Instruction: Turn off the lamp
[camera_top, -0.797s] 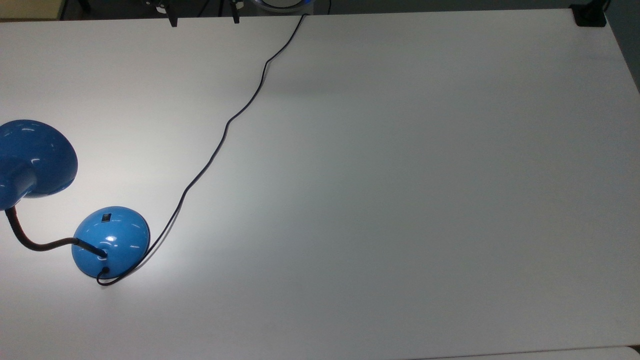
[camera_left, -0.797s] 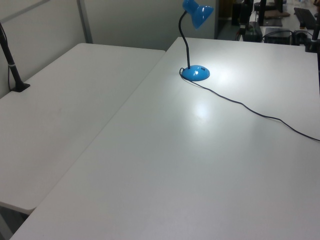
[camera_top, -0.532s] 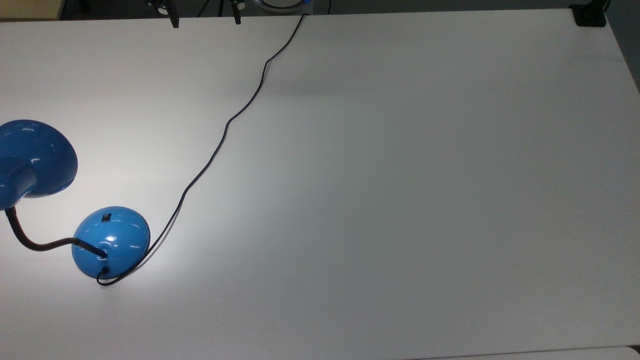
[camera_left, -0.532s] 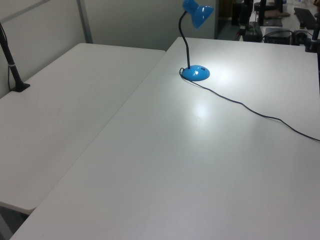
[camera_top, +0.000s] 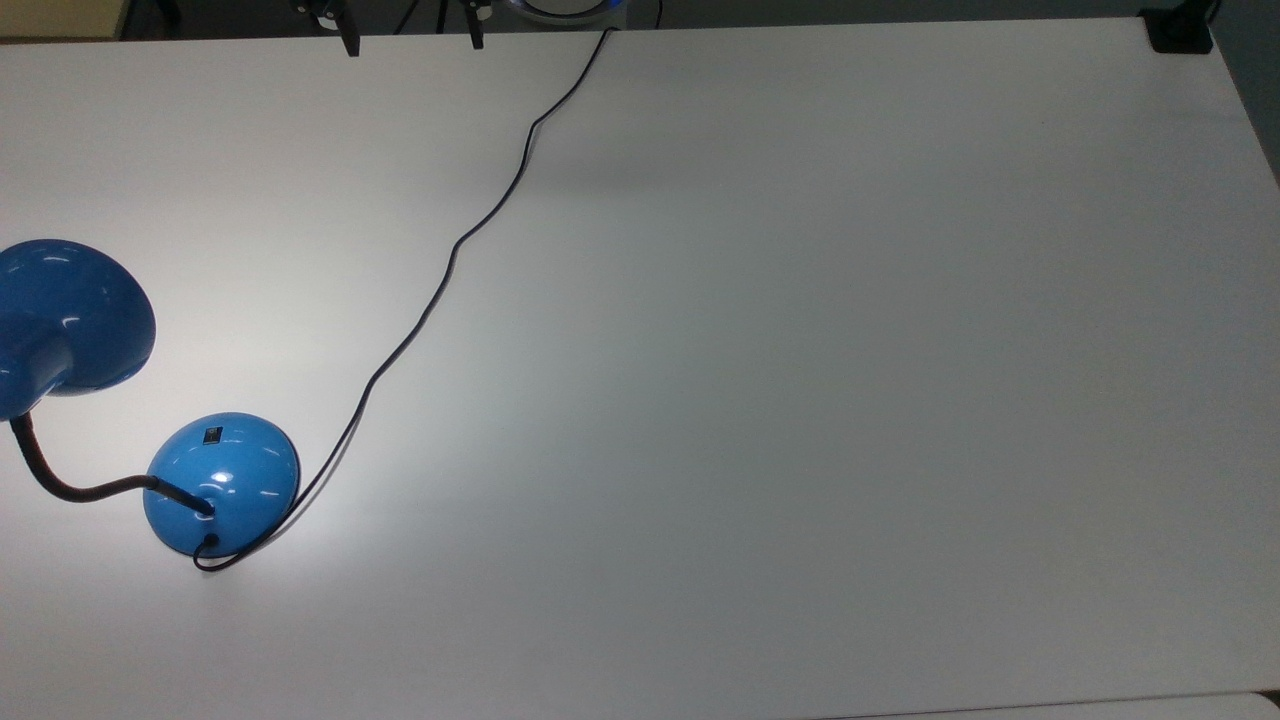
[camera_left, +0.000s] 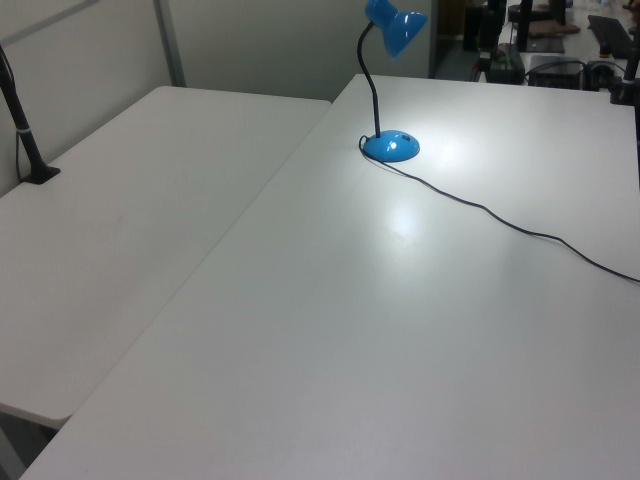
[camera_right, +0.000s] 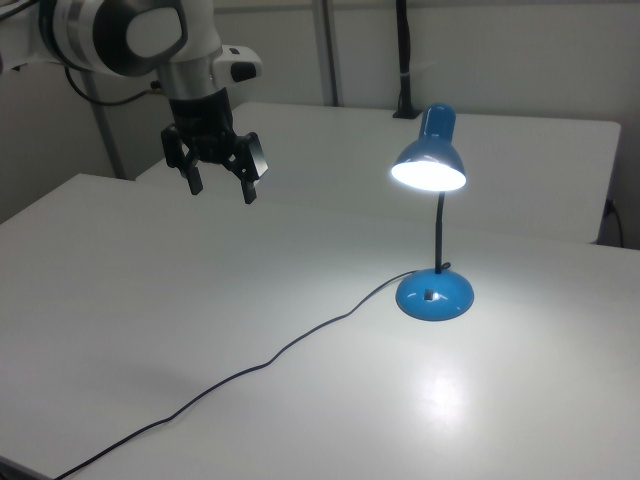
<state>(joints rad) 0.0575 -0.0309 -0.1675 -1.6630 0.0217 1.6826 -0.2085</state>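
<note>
Glowing lamp (camera_right: 432, 225) sits on table (camera_right: 300, 400), well apart from fingers (camera_right: 249, 190), spread wide, holding nothing.

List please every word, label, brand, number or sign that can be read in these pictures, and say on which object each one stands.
There is no readable text.
The lamp has a small black switch on its blue base; any marking on it is too small to read.
The gripper, the cord and the white table show no words or numbers.
</note>
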